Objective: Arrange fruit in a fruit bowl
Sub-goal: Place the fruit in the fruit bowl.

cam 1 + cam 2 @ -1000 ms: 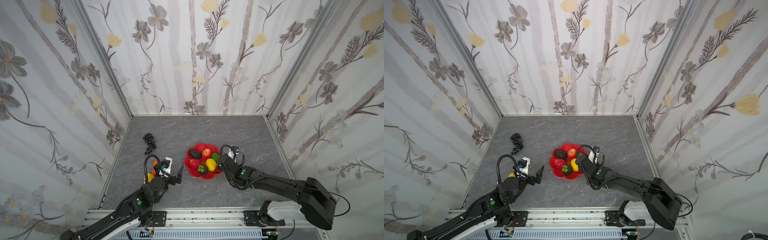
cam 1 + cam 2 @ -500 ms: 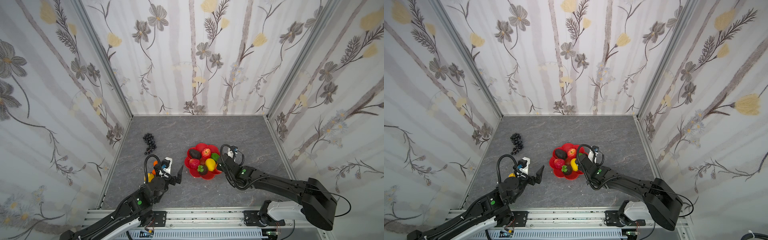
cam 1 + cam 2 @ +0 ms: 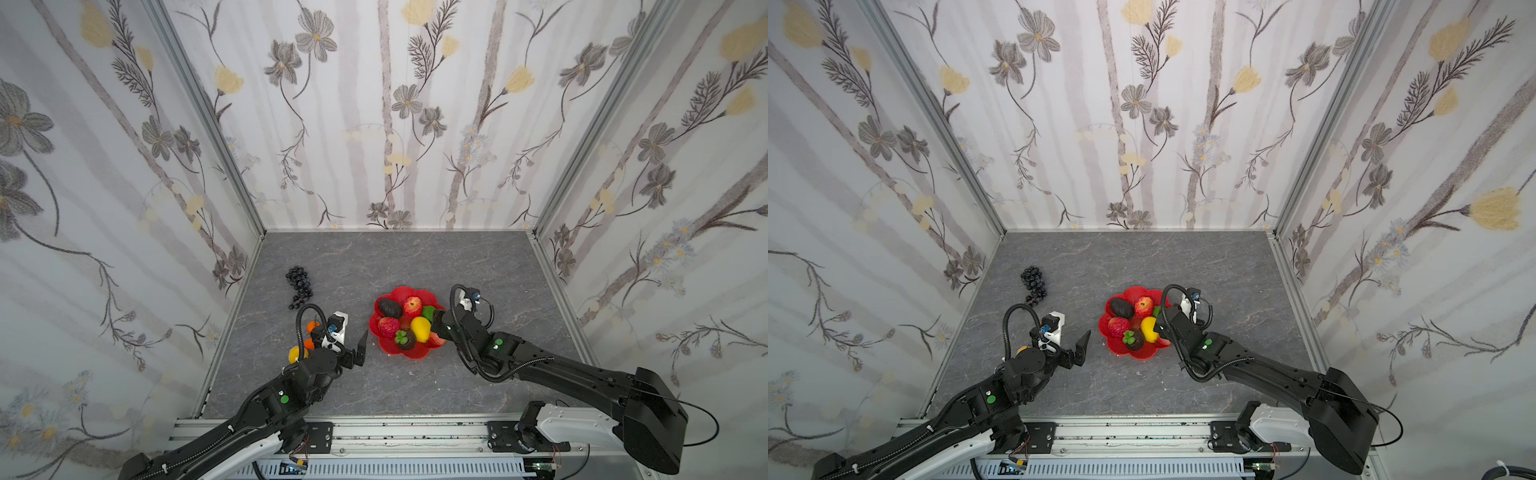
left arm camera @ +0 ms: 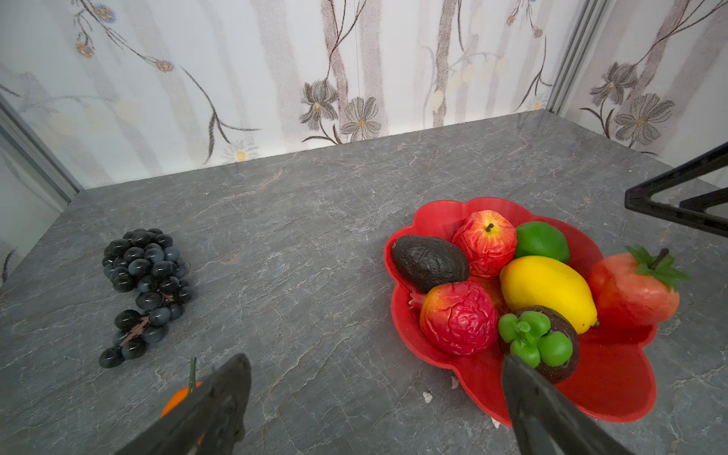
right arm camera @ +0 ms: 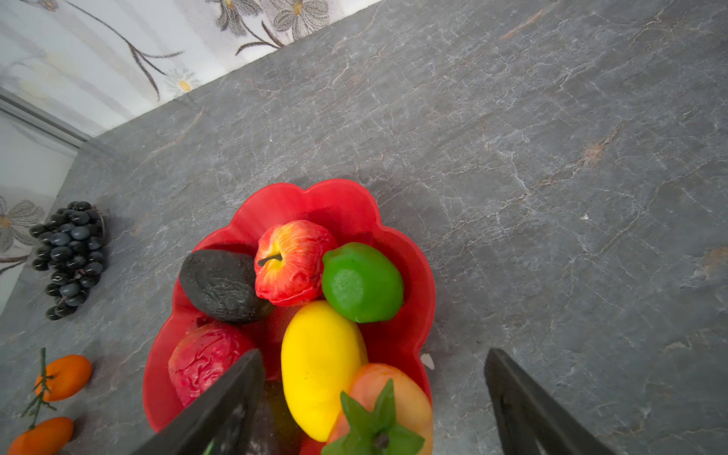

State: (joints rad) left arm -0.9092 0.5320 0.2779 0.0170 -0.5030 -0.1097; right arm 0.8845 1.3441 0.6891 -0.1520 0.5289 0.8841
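top view: black beaded grape bunch (image 3: 300,284) on grey table (image 3: 374,257), left of scalloped red plastic fruit bowl (image 3: 405,291), ahead-left of left claw (image 3: 351,338), nearer that arm | left wrist: claw wide, empty; bunch lengthwise away from it | right wrist: right claw (image 5: 372,354) wide, empty, over fruit bowl edge

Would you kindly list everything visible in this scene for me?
fruit bowl: one, red, mid-table
avocado: one, dark, in bowl
apple: one, red-yellow, in bowl
lime: one, green, in bowl
lemon: one, yellow, in bowl
bumpy fruit: one, red, in bowl
leafy-topped fruit: one, dark brown, in bowl
tomato-like fruit: one, orange-red, at bowl's edge
grape bunch: one, black, on table apart from bowl
oranges: at least two, orange, on table by left arm
table: one, grey marbled
left gripper: one, black, open, beside bowl
right gripper: one, black, open, over bowl
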